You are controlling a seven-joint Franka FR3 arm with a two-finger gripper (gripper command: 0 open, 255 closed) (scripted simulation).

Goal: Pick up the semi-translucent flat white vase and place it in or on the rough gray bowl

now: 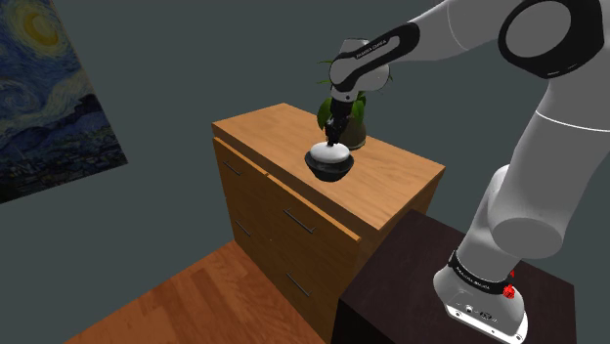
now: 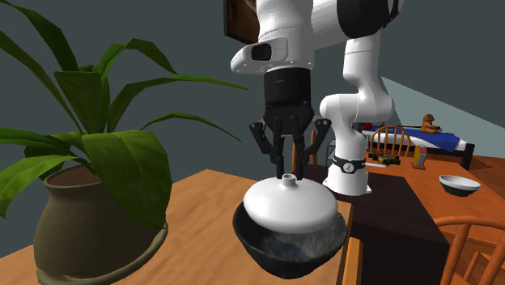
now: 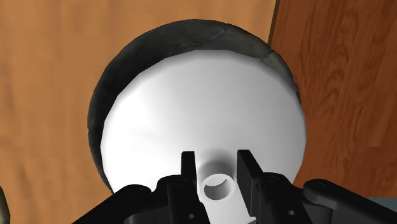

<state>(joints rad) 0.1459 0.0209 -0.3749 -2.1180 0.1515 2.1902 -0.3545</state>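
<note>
The flat white vase rests upright in the rough gray bowl, covering most of its opening. The bowl stands on the wooden dresser top, close to its front edge, with the vase in it. My gripper hangs straight over the vase's short neck, pointing down. In the wrist view the two fingertips stand on either side of the neck, a little apart from it, so the gripper is open. Around the vase the bowl's dark rim shows.
A potted plant with long green leaves stands on the dresser right beside the bowl, behind the gripper in the shoulder view. The dresser's edge drops off close to the bowl. A dark stand holds the arm's base. A painting hangs on the wall.
</note>
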